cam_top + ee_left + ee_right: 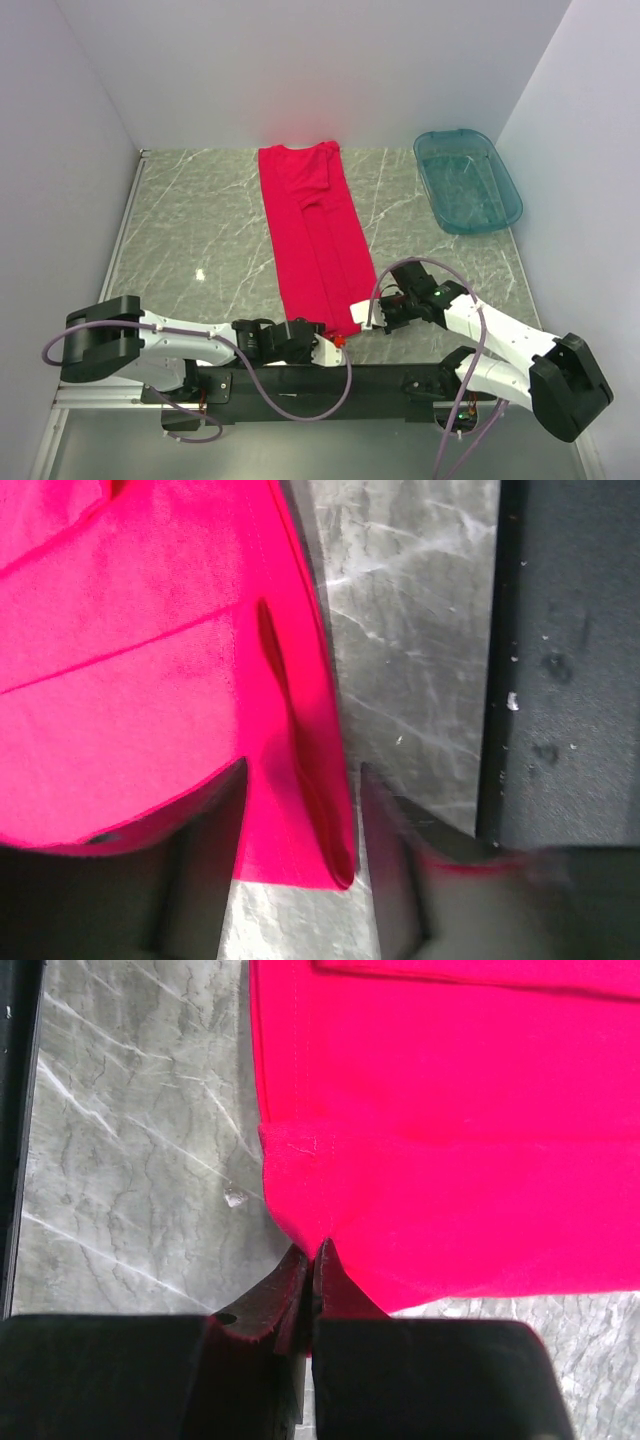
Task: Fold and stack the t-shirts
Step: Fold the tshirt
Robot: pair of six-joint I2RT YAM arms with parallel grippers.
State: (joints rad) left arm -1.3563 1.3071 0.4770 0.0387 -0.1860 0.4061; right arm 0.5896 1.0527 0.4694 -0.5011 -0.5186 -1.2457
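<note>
Left gripper (302, 780): jaws spread astride one near hem corner of the red t-shirt (312, 225), with the cloth running off toward 11 o'clock in its wrist view; close on every layer before you lift. Right gripper (314, 1258): pressed together, pinching the other hem corner, with the cloth spreading toward 1 o'clock. The t-shirt lies as a long strip down the middle of the surface (200, 220); carry both corners level toward 12 o'clock to halve it squarely.

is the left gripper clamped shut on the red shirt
No, in the left wrist view the left gripper has its fingers spread apart, with a corner of the red t-shirt lying between them.
</note>
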